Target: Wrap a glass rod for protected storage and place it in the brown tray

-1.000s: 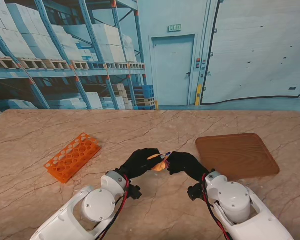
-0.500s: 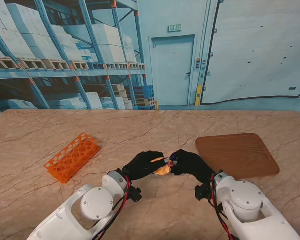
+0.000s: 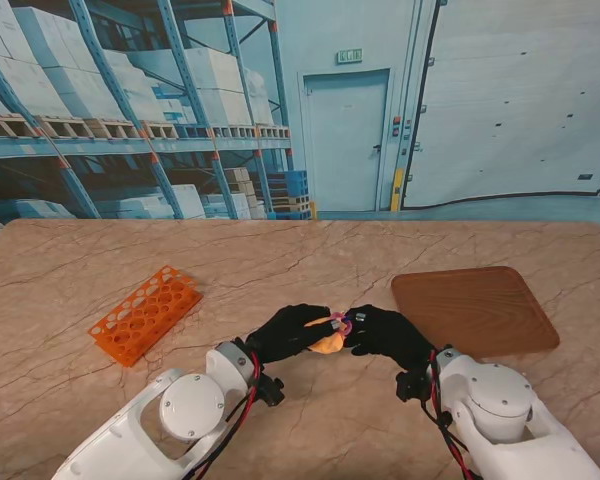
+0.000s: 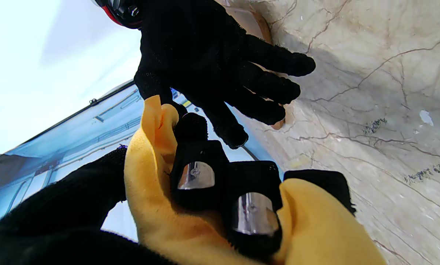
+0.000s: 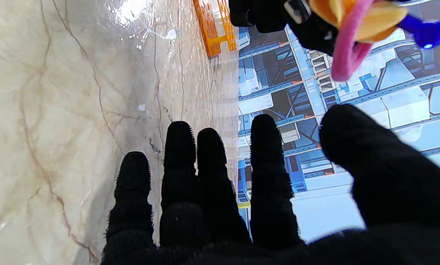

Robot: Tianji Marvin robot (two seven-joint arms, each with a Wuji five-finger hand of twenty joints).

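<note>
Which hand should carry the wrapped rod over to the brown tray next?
Left: the left hand already grips the yellow cloth bundle with its pink band, while the right hand is open. The brown tray lies on the right, though.

My arms are glossy white shells with round joint caps, red and black cables running along each wrist. Left hand (image 3: 288,333) and right hand (image 3: 385,336) wear fuzzy black knit gloves (shiny metal plates poke through on the left fingers (image 4: 196,176)).
</note>
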